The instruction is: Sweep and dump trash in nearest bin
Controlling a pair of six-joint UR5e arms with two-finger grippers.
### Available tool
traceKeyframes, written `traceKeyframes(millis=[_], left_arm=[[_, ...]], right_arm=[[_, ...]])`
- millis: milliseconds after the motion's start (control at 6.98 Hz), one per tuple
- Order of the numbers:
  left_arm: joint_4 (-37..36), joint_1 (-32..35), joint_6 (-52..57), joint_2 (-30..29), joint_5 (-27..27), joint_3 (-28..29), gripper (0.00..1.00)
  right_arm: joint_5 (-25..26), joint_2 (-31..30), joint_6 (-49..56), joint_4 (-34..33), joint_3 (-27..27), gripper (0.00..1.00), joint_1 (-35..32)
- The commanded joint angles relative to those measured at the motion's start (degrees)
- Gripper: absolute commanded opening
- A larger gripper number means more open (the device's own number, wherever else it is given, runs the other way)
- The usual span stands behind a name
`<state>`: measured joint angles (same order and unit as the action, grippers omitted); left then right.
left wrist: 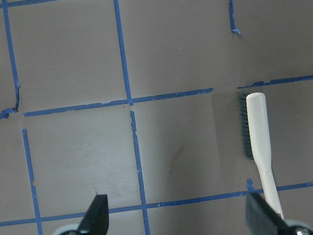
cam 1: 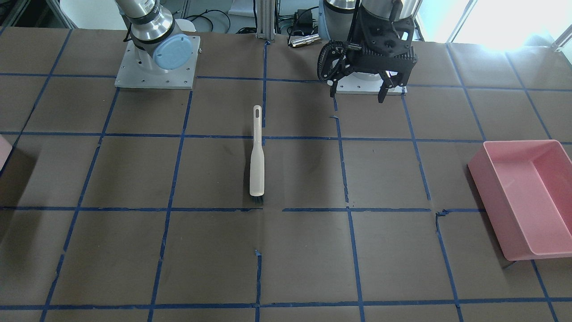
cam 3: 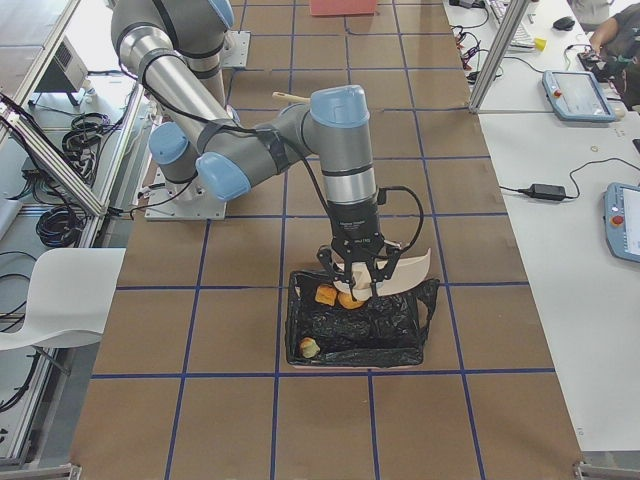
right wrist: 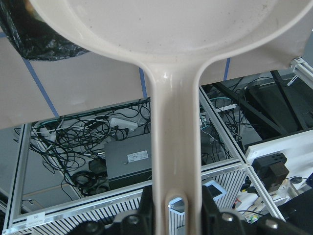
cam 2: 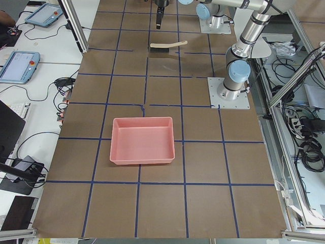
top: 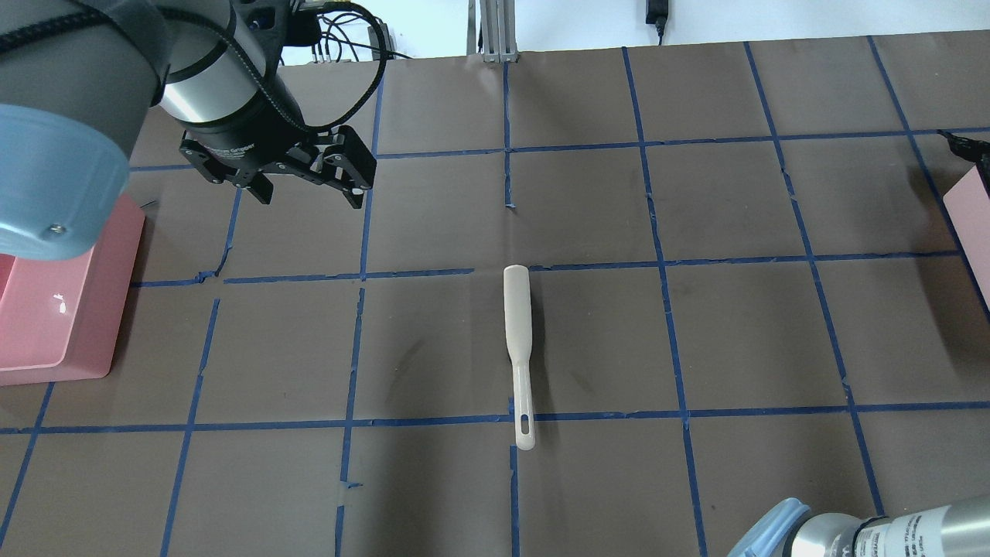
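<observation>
The bin point(top: 973, 213), lined with a black bag point(cam 3: 385, 330), is found at the bench's point(cam 1: 134, 250) right end, and trash pieces point(cam 3: 310, 347) are already seen inside. A dustpan point(cam 3: 412, 268) is tilted over it, its handle pinched by the right end effector point(cam 3: 357, 285); dumping is judged nearly done. The brush point(cam 1: 257, 156) is seen lying mid-bench, untouched by the spread left end effector point(cam 1: 357, 95). The pink tub point(cam 1: 514, 201) is empty.

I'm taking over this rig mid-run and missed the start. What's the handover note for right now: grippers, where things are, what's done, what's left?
Left gripper: open, empty, above the table near its base.
Right gripper: shut on the dustpan handle, with the pan tilted over the bin, which has a black liner.
Brush: lying flat mid-table, in neither gripper.
Done: trash pieces show in the liner; none shows on the table.
Left: probably only to lift the dustpan clear and set it down.
</observation>
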<state>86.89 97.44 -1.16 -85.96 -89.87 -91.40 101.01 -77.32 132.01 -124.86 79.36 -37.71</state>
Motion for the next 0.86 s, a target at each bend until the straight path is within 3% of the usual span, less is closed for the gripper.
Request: traceKeyframes(millis=[0, 287, 717], left_arm=[[-0.2, -0.1, 0.2, 0.0, 0.0, -0.7, 1.00], [0.1, -0.3, 0.2, 0.8, -0.2, -1.4, 1.00], [0.0, -0.4, 0.6, 1.0, -0.1, -2.0, 1.00]], right_arm=[[-6.0, -0.6, -11.0, 6.8, 1.7, 0.04, -0.4], [-6.0, -1.3, -23.0, 10.5, 3.8, 0.04, -6.2], [-5.7, -1.3, -38.6, 9.1, 7.3, 0.04, -18.0]])
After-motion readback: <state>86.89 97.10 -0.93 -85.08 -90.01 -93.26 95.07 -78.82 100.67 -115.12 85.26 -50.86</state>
